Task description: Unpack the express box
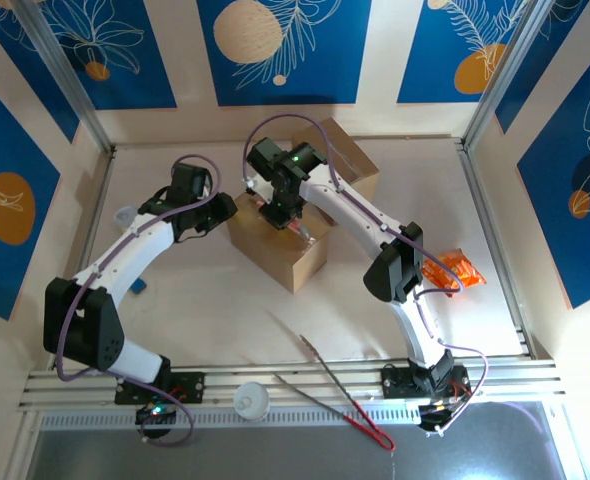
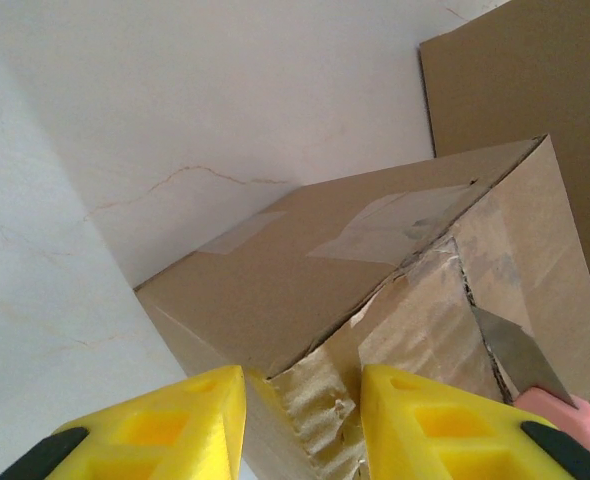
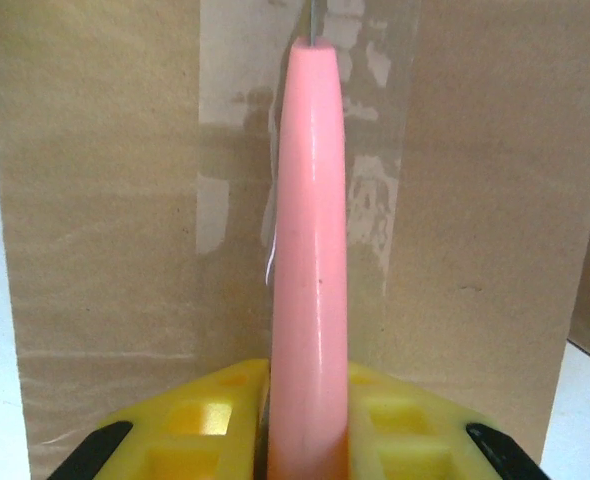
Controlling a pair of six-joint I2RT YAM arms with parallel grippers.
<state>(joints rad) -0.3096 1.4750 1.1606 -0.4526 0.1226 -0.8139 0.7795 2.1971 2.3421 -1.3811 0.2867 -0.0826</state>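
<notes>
Express box (image 1: 293, 262), brown cardboard, clear tape (image 3: 377, 190), pink knife (image 3: 310, 260)

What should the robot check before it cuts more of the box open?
1. Left gripper has hold of the box: not ok, its jaws are around the torn corner but still open.
2. Right gripper has hold of the pink knife: ok, the handle sits between its jaws.
3. Blade is on the box: ok, it lies against the torn edge.
4. Blade is apart from the left fingers: ok, though close.
5. Tape on top is cut through: cannot tell.
6. Box is open: not ok, the top is shut.
</notes>
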